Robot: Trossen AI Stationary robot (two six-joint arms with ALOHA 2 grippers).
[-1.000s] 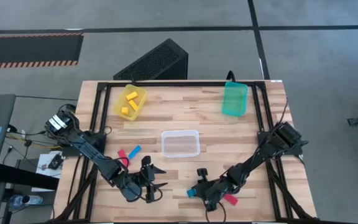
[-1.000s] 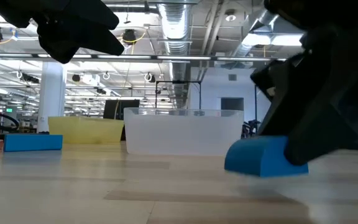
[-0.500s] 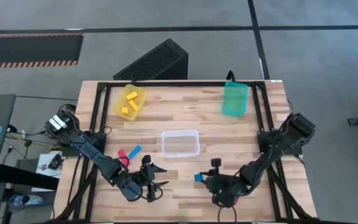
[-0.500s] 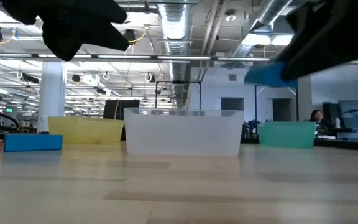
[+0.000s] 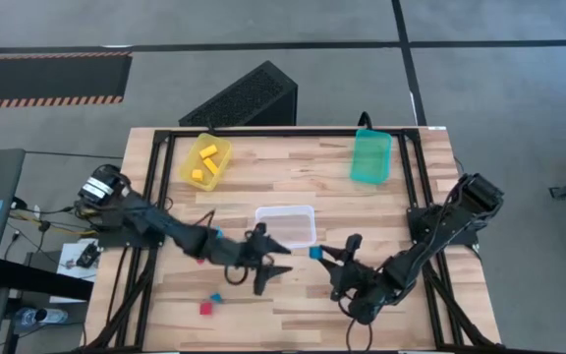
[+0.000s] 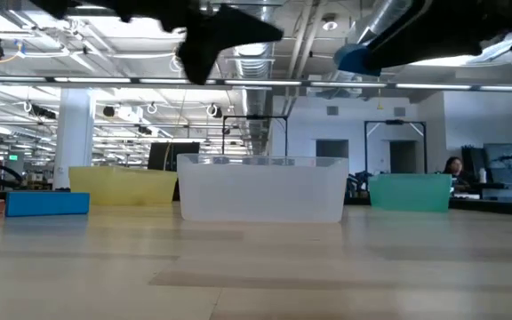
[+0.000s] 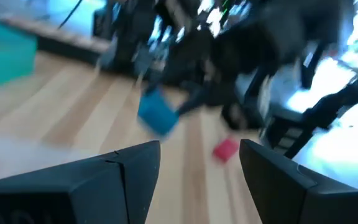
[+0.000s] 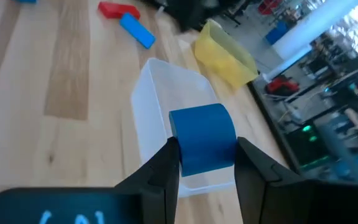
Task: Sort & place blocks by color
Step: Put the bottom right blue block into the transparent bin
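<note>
Your left wrist view is smeared by blur, so beyond its fingers you can only make out a blue block (image 7: 158, 112), a red block (image 7: 225, 149), the teal bin and the dark mass of the other arm. In the low view both arms are cut off at the top edge, and only a corner of the carried block shows there.

The right gripper (image 5: 330, 254) hangs in the air just right of the clear bin (image 5: 285, 226), its fingers (image 8: 160, 168) clamped on that blue block (image 8: 202, 138); the right wrist view shows it over the bin's near end. The left gripper (image 5: 271, 264) sits just near of the clear bin, its fingers (image 7: 135, 168) spread apart and holding nothing.

On the table (image 5: 401, 206), a long blue block (image 8: 136, 30) and a red bar (image 8: 118, 9) lie together left of the clear bin, partly hidden under the left arm in the high view. A small red cube (image 5: 205, 309) and a small blue cube (image 5: 217, 295) rest near the front edge. Three yellow blocks (image 5: 204, 163) lie in the yellow bin (image 5: 222, 147) at far left; the teal bin (image 5: 370, 157) stands at far right.
</note>
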